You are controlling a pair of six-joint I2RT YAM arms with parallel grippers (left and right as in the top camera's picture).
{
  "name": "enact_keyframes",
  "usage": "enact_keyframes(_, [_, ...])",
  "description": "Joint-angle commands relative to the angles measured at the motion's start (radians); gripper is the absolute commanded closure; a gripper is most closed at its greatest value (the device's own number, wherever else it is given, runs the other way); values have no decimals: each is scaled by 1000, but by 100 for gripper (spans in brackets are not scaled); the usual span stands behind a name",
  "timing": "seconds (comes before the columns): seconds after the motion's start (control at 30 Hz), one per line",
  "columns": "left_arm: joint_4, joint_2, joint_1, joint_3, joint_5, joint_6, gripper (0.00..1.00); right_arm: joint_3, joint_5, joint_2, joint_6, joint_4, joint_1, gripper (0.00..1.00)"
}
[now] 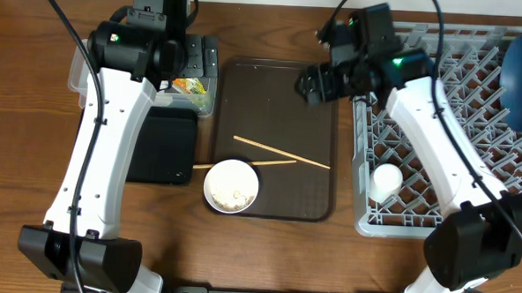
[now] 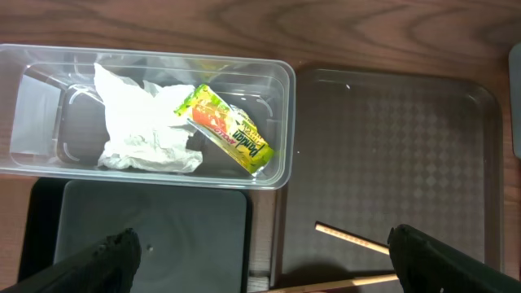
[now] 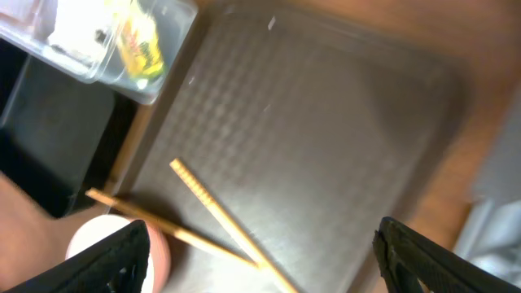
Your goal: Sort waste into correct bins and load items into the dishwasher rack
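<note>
**Wooden chopsticks, with both grippers empty**

Wood this thin should be light and stiff, but hard to pinch. One chopstick lies flat on the textured brown serving tray (image 1: 316, 193), the other across its left rim, and they draw together toward the right; I cannot tell whether they touch. A hold near mid-length, with the fingers closing across the stick, looks safest. A grip near one end would likely let it swing or roll away.

The right gripper (image 3: 262, 236) hangs above the tray with its fingers spread wide, carrying nothing. The left gripper (image 2: 260, 242) is equally spread and empty over the clear tub (image 2: 277, 122), where the crumpled tissue (image 2: 138, 122) and snack wrapper (image 2: 228, 130) already lie.

The white bowl (image 1: 232, 186) sits at the tray's near left corner with rice grains (image 1: 235, 196) inside. It looks rigid, smooth and breakable, so I judge a rim pinch best. The grains are loose and suit tipping out rather than picking.
</note>
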Motion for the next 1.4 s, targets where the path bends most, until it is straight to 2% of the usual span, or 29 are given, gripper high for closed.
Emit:
enact_keyframes(0.0, [-3, 4, 2, 6, -8, 9, 0, -67, -58, 4, 124, 8, 53, 16])
enact_keyframes(0.13, [-4, 4, 2, 6, -8, 9, 2, -138, -38, 4, 188, 46, 117, 22])
enact_keyframes(0.43, [5, 4, 3, 6, -10, 10, 2, -230, 151, 5, 355, 109, 264, 34])
enact_keyframes(0.6, [-12, 4, 6, 6, 1, 9, 2, -251, 203, 4, 383, 121, 291, 35])
enact_keyframes(0.67, [-44, 4, 3, 6, 63, 9, 2, -240, 214, -2, 386, 122, 260, 33])
enact_keyframes(0.73, [-81, 6, -6, 3, 135, 0, 10, -219, 212, -13, 385, 120, 208, 32])
enact_keyframes(0.83, [-123, 10, -37, -16, 206, -35, 17, -175, 180, -46, 348, 119, 97, 30])
enact_keyframes(1.1, [-122, 10, -195, -180, 201, -233, 20, -5, 155, -112, 199, -4, -129, 26])
enact_keyframes(1.27, [-5, 10, -304, -348, 193, -335, 28, 50, 159, -139, 166, -59, -188, 25])
enact_keyframes(1.37, [66, 10, -356, -436, 111, -414, 34, 51, 160, -147, 156, -70, -194, 25])
